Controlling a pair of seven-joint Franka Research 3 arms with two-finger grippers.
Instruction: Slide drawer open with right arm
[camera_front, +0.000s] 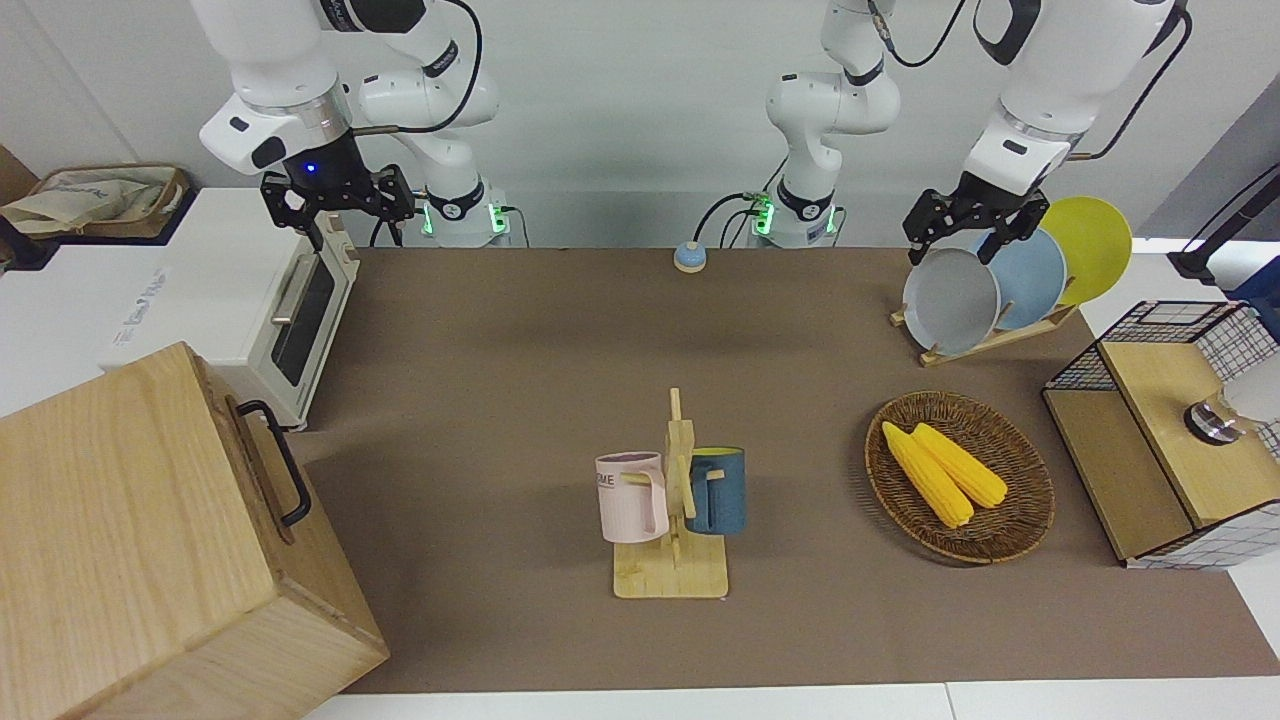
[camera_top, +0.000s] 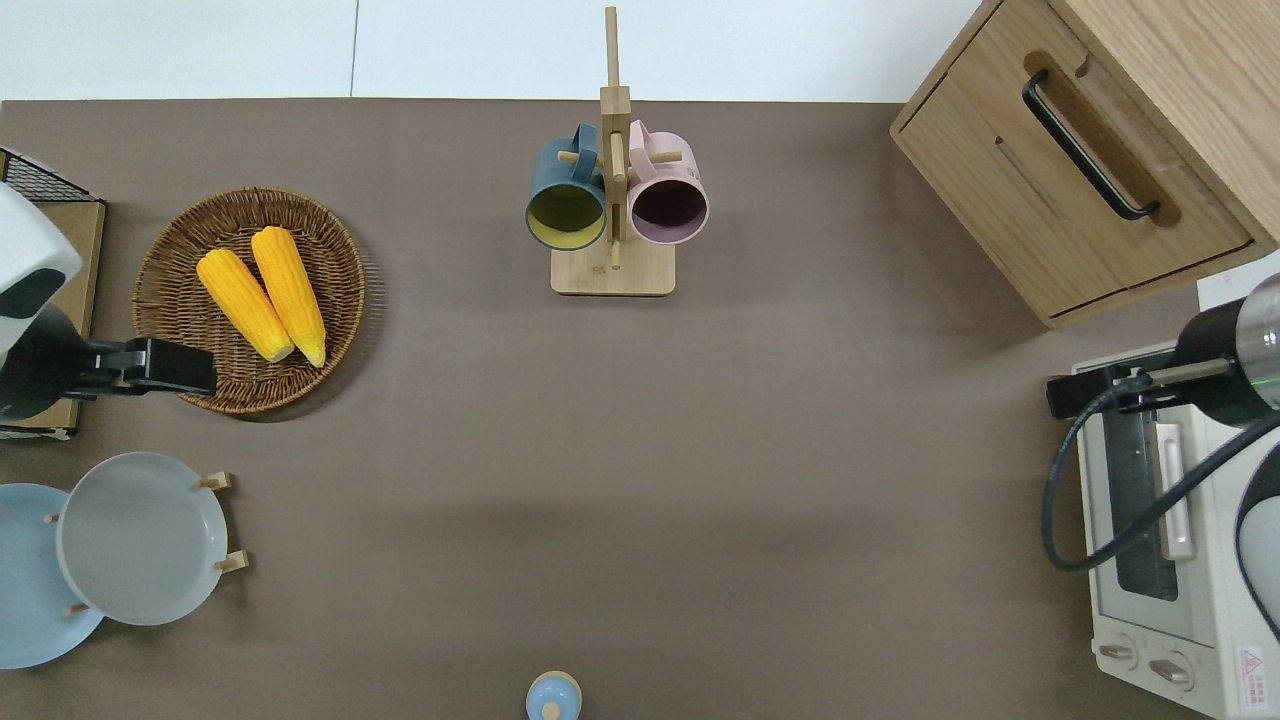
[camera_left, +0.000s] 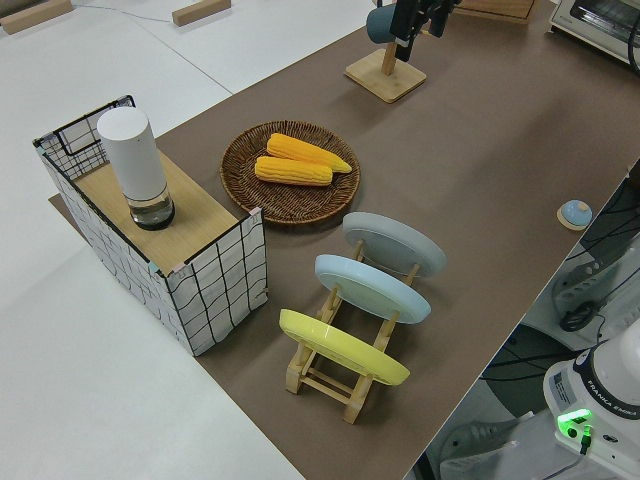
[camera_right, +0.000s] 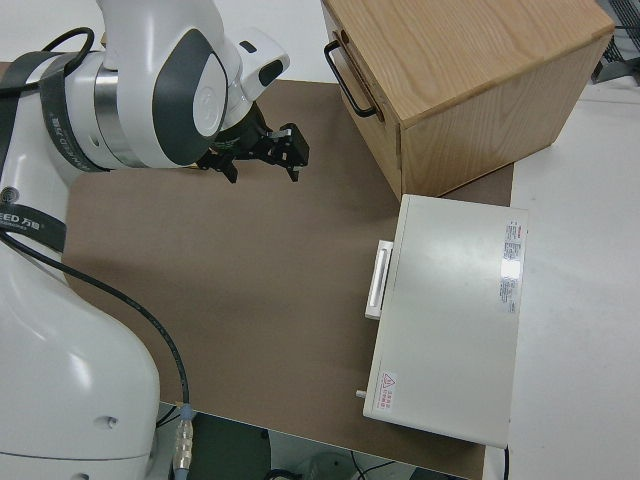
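The right gripper (camera_front: 338, 205), upper left, hangs with fingers apart — drawer (camera_front: 268, 470) shut, handle (camera_front: 276, 460) untouched.

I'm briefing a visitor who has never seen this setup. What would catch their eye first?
Probably the two bright yellow corn cobs in the wicker basket toward the left arm's end. Next, the mug tree mid-table, holding a pink mug and a blue mug. Then the big wood box with its shut drawer at the right arm's end, farther from the robots than the white toaster oven, in front of which the right gripper hangs.
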